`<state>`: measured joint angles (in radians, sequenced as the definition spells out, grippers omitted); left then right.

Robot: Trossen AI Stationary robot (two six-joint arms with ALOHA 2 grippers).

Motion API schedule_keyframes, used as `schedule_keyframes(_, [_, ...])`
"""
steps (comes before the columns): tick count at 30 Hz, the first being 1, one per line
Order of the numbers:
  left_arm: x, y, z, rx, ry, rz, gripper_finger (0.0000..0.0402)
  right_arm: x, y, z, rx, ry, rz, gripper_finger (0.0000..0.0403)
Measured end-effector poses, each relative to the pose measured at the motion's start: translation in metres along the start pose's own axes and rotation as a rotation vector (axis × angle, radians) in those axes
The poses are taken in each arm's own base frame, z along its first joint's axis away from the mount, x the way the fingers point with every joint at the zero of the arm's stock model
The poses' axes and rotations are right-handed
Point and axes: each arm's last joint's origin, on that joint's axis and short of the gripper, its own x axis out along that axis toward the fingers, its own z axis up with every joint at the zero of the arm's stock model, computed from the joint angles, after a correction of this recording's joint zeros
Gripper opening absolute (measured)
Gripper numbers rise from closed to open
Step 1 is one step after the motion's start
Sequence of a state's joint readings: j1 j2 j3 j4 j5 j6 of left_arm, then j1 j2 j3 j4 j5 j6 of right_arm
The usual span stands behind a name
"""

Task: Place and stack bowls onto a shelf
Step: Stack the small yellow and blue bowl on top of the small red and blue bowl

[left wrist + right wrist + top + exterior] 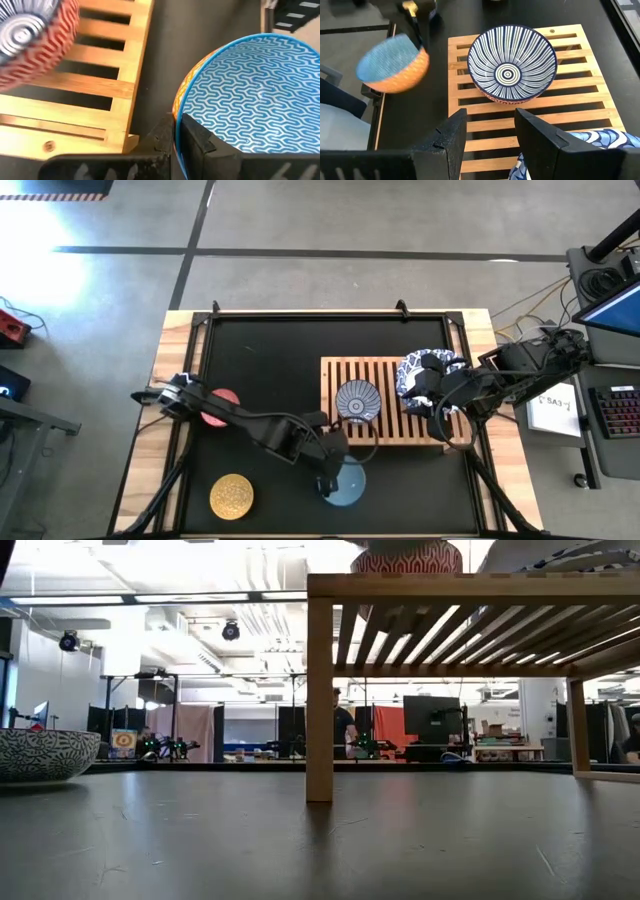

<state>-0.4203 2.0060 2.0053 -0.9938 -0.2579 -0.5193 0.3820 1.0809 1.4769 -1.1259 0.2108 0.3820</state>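
My left gripper [333, 470] is shut on a light blue bowl [345, 485] with an orange outside, near the shelf's near left corner. The light-wood slatted shelf [390, 430] carries a red bowl [511, 62] with a blue-striped inside, standing on its base. To that bowl's right lies a white cloth with a blue pattern [410, 370]. My right gripper [490, 135] is open above the shelf, over the cloth's edge [605, 139]. Whether it touches that cloth is hidden by its own fingers. My left gripper holds the light blue bowl by its rim [180, 107], with one finger [202, 140] inside the bowl and one [161, 136] outside. The bowl [392, 64] is tilted, its opening turned sideways, and it looks lifted off the table beside the shelf.
A pink-red bowl [222, 408] lies on the black table by the left arm, and a yellow one [231, 496] sits near the near left corner. A dark grey patterned bowl [40, 753] rests on the table at left. People and equipment show in the room behind.
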Motion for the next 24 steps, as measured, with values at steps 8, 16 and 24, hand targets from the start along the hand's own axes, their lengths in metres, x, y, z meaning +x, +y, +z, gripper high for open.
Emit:
schedule_keyframes(8, [-0.044, 0.009, 0.019, 0.066, -0.066, 0.112, 0.0, 0.0, 0.0, 0.0, -0.015, -0.001, -0.001, 0.0155])
schedule_keyframes(16, [-0.067, 0.029, 0.036, 0.119, -0.115, 0.197, 0.0, 0.0, -0.001, 0.002, -0.011, -0.031, -0.034, 0.0155])
schedule_keyframes(24, [-0.075, 0.068, 0.06, 0.176, -0.163, 0.257, 0.0, 0.0, 0.001, 0.007, 0.002, -0.085, -0.032, 0.0155])
